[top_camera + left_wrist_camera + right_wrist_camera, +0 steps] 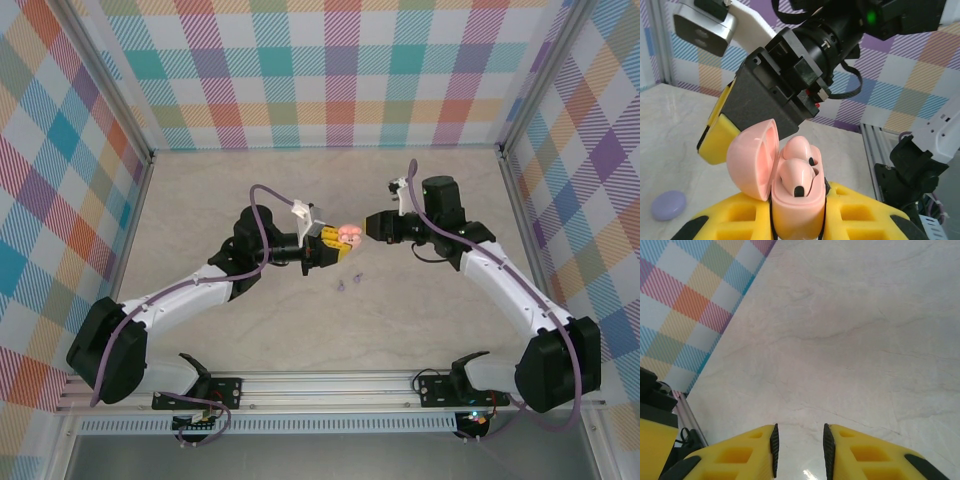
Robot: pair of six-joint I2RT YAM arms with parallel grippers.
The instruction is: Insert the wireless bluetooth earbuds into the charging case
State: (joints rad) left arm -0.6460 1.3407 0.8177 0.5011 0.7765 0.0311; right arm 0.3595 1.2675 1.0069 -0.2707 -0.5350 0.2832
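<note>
The left tool [335,245] clamps the open pink charging case [795,215], pink earbuds [799,175] seated inside, its lid [752,160] swung toward the right tool [799,442], narrowly parted and empty, just beside it.

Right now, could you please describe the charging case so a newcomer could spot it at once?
At the middle of the table, find the left gripper. It clamps the charging case: pale pink with its lid open, unlike the small lilac pieces nearby.
</note>
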